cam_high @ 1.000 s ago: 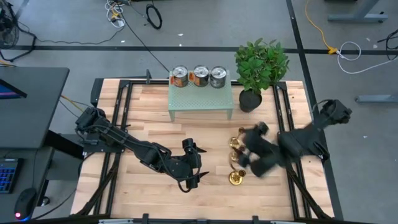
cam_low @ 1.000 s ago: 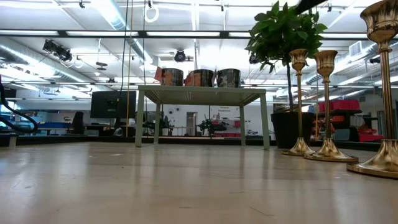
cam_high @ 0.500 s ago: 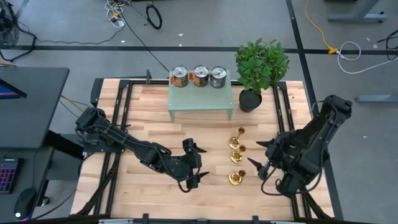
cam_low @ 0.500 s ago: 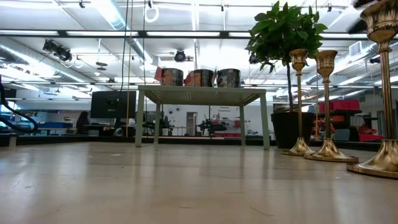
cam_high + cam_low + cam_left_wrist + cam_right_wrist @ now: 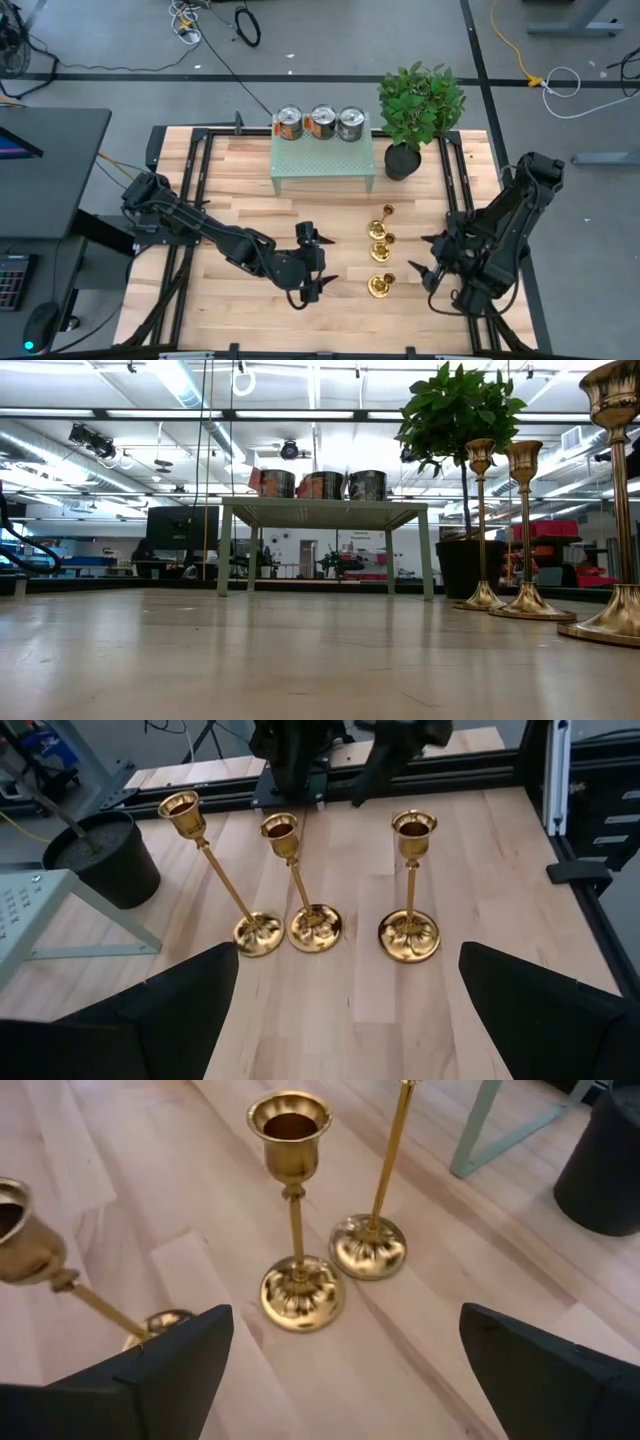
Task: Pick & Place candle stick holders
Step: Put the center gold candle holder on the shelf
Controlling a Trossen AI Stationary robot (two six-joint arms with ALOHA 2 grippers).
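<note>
Three gold candlesticks stand upright on their round bases in a row on the wooden table: the far one (image 5: pixel 386 212), the middle one (image 5: pixel 379 240) and the near one (image 5: pixel 379 285). They also show at the right of the low view (image 5: pixel 527 605). My left gripper (image 5: pixel 324 262) is open and empty, to the left of the row and facing it; its wrist view shows all three (image 5: pixel 315 928) ahead of the spread fingers. My right gripper (image 5: pixel 420 255) is open and empty, to the right of the row; its wrist view has the middle candlestick (image 5: pixel 298 1290) straight ahead.
A pale green small table (image 5: pixel 322 165) with three tin cans (image 5: pixel 320 122) on it stands at the far middle. A potted plant (image 5: pixel 418 105) in a black pot stands to its right. Black frame rails (image 5: pixel 470 200) run along the table's sides.
My right gripper has drawn back from over the candlestick row toward the table's right edge and now sits beside the row. The three candlesticks stand where they stood.
</note>
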